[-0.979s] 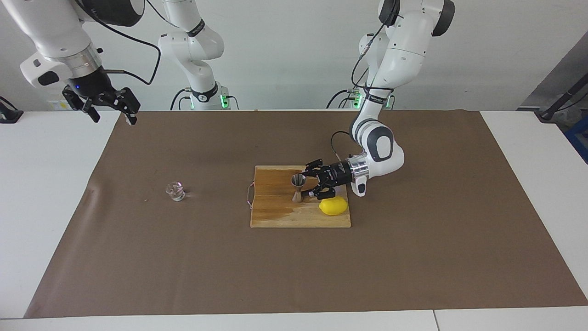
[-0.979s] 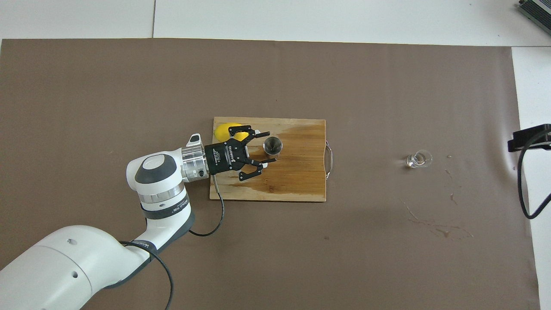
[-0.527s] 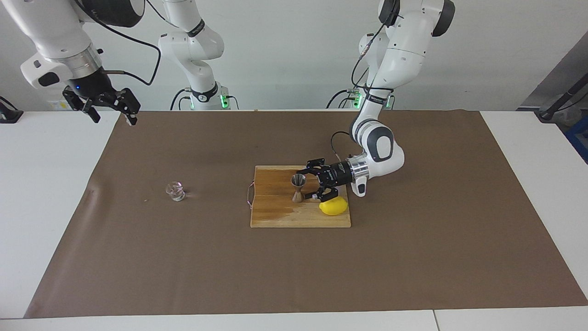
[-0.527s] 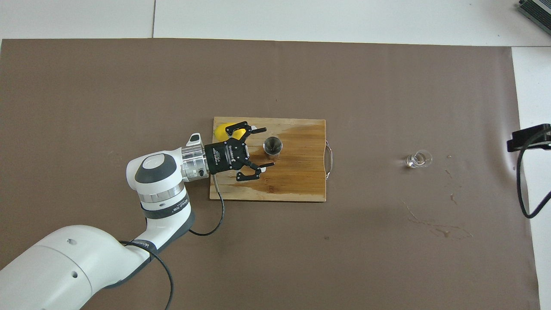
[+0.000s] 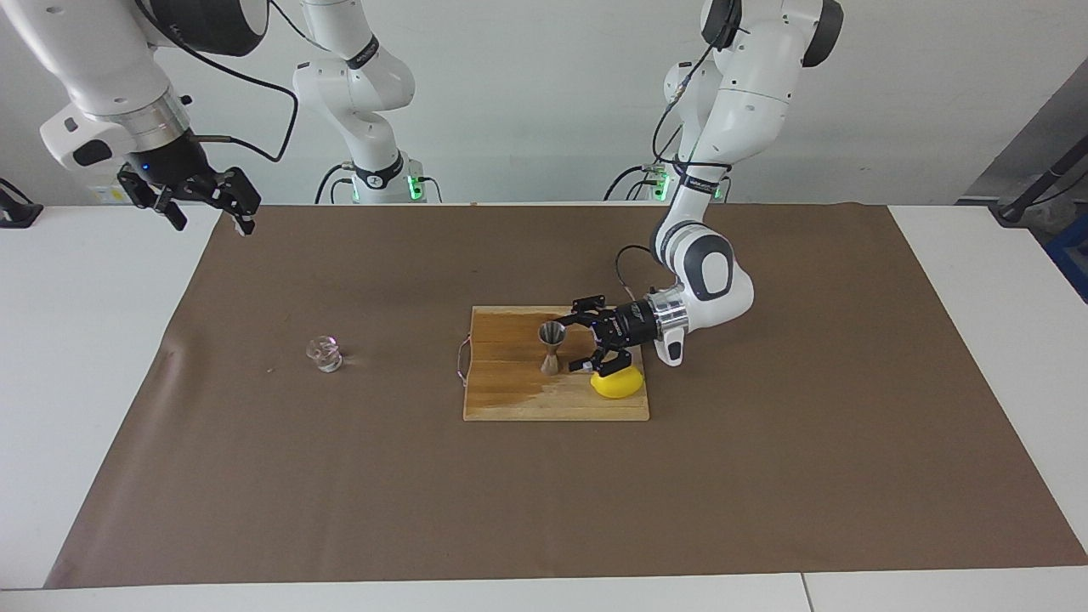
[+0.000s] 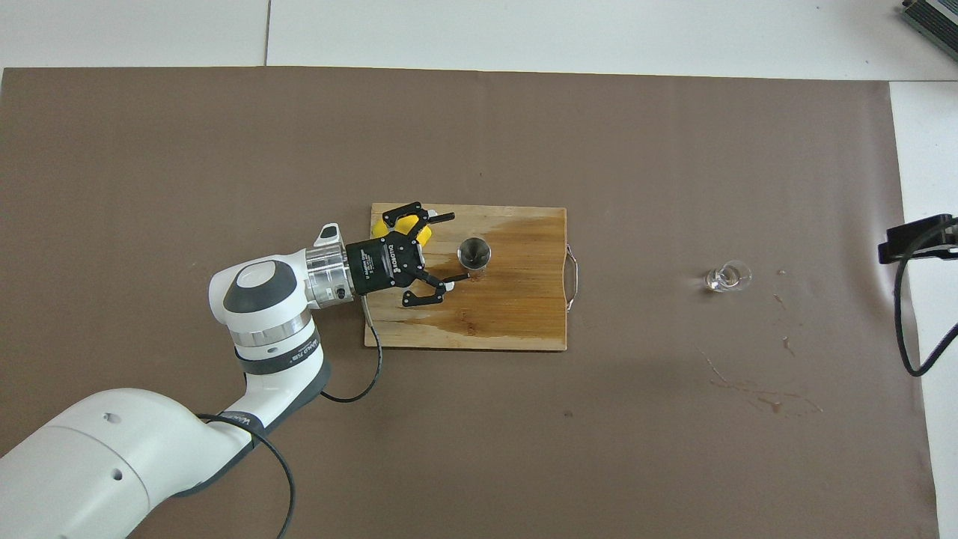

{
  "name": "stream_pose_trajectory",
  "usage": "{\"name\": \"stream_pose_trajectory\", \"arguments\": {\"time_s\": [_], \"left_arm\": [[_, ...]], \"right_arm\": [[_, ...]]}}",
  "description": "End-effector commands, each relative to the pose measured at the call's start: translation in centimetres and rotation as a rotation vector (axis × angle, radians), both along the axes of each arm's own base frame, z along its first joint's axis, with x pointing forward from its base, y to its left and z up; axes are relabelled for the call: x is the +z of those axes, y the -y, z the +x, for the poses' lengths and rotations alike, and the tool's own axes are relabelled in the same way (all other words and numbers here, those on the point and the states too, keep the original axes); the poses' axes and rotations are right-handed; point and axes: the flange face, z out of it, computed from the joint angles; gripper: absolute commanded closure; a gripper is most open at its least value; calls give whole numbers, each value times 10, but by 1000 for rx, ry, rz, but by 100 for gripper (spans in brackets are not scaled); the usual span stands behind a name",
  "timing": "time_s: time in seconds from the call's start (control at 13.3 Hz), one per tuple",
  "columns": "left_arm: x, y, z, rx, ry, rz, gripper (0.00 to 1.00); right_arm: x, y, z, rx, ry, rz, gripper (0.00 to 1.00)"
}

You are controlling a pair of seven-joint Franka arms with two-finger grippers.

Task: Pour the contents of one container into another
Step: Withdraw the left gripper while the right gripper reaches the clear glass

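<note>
The silver hourglass jigger [image 5: 552,347] [image 6: 474,253] stands upright on the wooden cutting board [image 5: 510,399] [image 6: 516,322]. My left gripper [image 5: 576,342] [image 6: 459,246] lies level just above the board, open, its fingertips a little short of the jigger on the left arm's side and holding nothing. The tiny clear glass cup [image 5: 324,353] [image 6: 726,277] stands alone on the brown paper toward the right arm's end. My right gripper [image 5: 212,223] hangs open and high over the paper's edge at the right arm's end; only its black edge [image 6: 917,239] shows in the overhead view.
A yellow lemon [image 5: 616,384] sits on the board's corner, partly under my left gripper's body. The board has a wire handle [image 6: 573,278] on its cup-facing side and a wet dark patch. Dried spill marks [image 6: 756,389] stain the paper near the cup.
My left gripper opened off the jigger and drew back toward the left arm's end; the jigger stays upright. My right gripper stayed in place.
</note>
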Motion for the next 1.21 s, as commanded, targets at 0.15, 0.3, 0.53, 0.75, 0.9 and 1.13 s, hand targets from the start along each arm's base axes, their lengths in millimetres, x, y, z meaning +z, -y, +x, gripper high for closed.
{"name": "stream_pose_trajectory", "arguments": {"time_s": [0.15, 0.3, 0.53, 0.75, 0.9, 1.13], "left_arm": [[26, -50, -1, -37, 20, -5, 0], [38, -72, 2, -52, 29, -4, 0], [51, -120, 16, -103, 58, 70, 0], [69, -159, 35, -188, 135, 163, 0], [79, -178, 44, -255, 182, 246, 0], [88, -199, 49, -355, 231, 378, 0]], "right_arm": [[1, 5, 1, 4, 10, -4, 0], [1, 5, 1, 5, 10, -4, 0], [0, 6, 2, 17, 8, -3, 0], [-9, 6, 14, 18, -5, -9, 0], [-13, 6, 31, 13, 15, 45, 0], [-30, 1, 52, 73, 64, 45, 0]]}}
